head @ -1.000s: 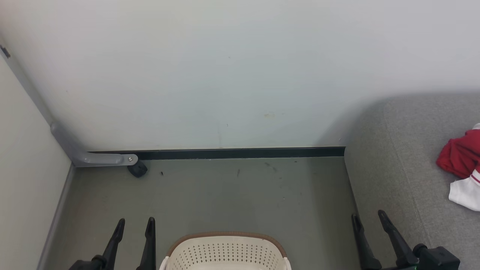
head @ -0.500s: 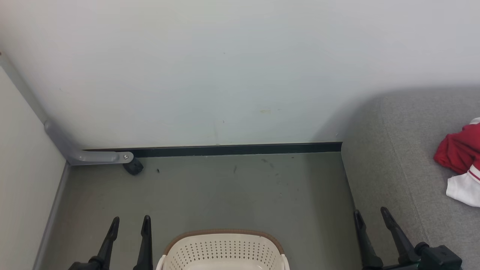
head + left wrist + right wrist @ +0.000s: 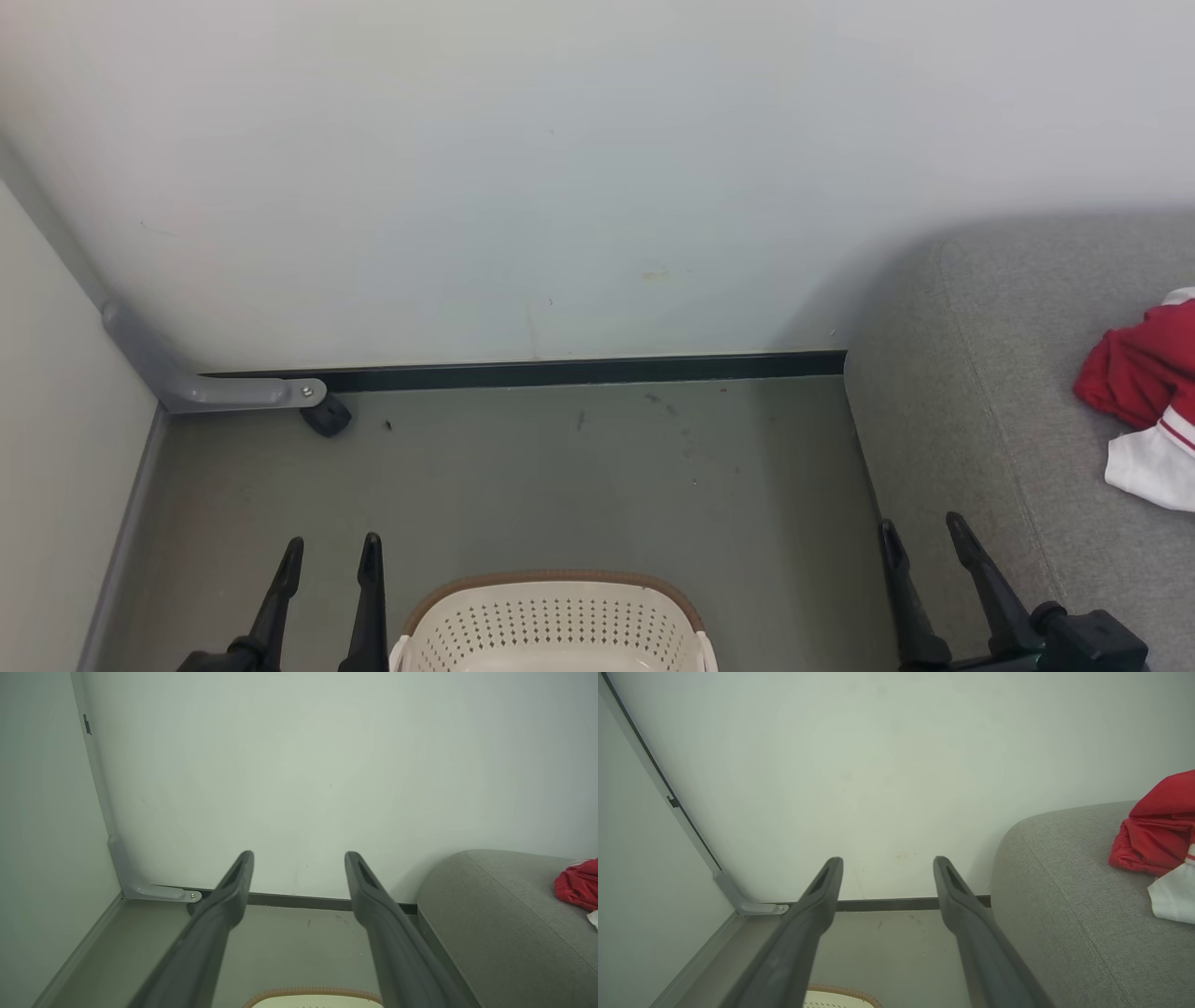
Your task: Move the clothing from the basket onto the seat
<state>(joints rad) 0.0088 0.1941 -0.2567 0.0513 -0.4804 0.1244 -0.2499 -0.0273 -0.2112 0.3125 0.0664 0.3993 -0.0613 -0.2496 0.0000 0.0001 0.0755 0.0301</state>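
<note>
The cream basket (image 3: 555, 621) with its brown rim stands on the floor at the bottom centre of the head view; its inside is cut off by the frame edge. Red and white clothing (image 3: 1144, 401) lies on the grey seat (image 3: 971, 420) at the right. My left gripper (image 3: 332, 553) hangs open just left of the basket, and my right gripper (image 3: 922, 529) is open at the seat's front edge. Both are empty. In the left wrist view the open fingers (image 3: 233, 886) frame the wall, with the basket rim (image 3: 313, 993) below. The right wrist view has the clothing (image 3: 1157, 830) on the seat (image 3: 1055, 877).
A pale wall (image 3: 560, 168) with a dark skirting strip (image 3: 560, 371) closes off the floor ahead. A grey bracket with a black caster (image 3: 325, 415) sits in the left corner, beside a side panel (image 3: 56, 448). Bare grey floor (image 3: 560, 485) lies between basket and wall.
The whole head view has drifted slightly, so the wall, bracket and seat sit a little higher and further left; that is camera motion. Both grippers stay open and empty.
</note>
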